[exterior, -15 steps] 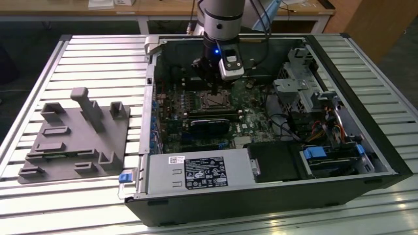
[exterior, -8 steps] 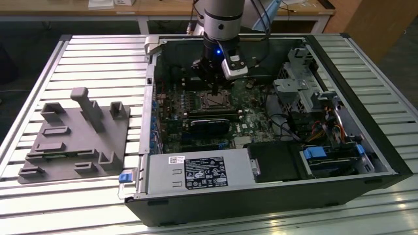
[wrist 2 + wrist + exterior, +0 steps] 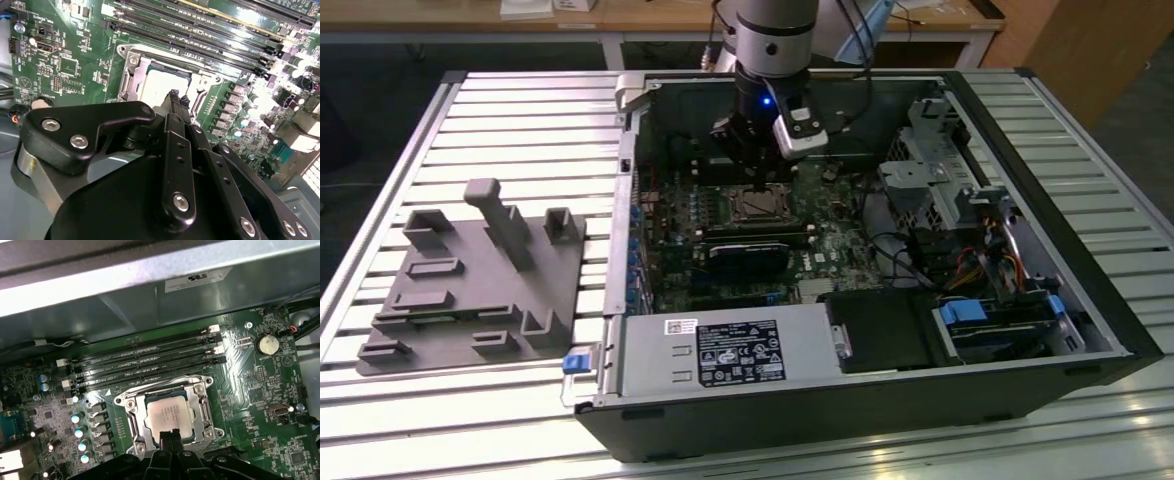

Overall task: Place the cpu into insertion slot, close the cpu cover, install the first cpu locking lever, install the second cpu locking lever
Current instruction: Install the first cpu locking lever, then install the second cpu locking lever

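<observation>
The cpu lies flat in the insertion slot, its pale metal face up. The silvery cpu cover lies down around it, and the chip shows through the cover's square window. In the second wrist view the cpu and cpu cover sit just beyond my fingertips. My gripper is shut, its black tips together with nothing between them, right at the cover's edge nearest the wrist. In the exterior view the gripper hangs just above the socket inside the open computer case. The locking levers' positions are unclear.
Long black memory slots run beside the socket, with the case wall behind them. A grey power supply box fills the case's front. A drive cage stands at the exterior view's right, a grey fixture plate at its left.
</observation>
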Controlling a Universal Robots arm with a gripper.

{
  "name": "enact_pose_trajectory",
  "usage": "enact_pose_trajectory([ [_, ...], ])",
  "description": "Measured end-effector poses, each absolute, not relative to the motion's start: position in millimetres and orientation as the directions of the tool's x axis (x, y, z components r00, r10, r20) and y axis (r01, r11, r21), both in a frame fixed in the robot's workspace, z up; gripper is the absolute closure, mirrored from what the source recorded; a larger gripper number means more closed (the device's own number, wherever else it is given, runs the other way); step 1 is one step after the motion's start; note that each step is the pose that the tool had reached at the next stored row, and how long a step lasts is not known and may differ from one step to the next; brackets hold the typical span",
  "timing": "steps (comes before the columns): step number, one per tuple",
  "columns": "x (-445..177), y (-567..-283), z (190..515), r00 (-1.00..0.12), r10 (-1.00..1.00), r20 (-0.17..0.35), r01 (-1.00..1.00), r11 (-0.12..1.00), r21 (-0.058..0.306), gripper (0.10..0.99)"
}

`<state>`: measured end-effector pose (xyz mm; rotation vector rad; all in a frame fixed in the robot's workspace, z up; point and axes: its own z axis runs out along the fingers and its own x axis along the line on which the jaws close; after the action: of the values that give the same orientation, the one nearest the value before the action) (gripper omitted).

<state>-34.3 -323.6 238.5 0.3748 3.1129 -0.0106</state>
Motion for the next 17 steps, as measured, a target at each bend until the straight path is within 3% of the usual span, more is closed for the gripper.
enact_pose_trajectory([
  [17, -34.3, -325.4, 239.3, -0.971, 0.237, -0.008, 0.237, 0.971, -0.006, 0.98],
])
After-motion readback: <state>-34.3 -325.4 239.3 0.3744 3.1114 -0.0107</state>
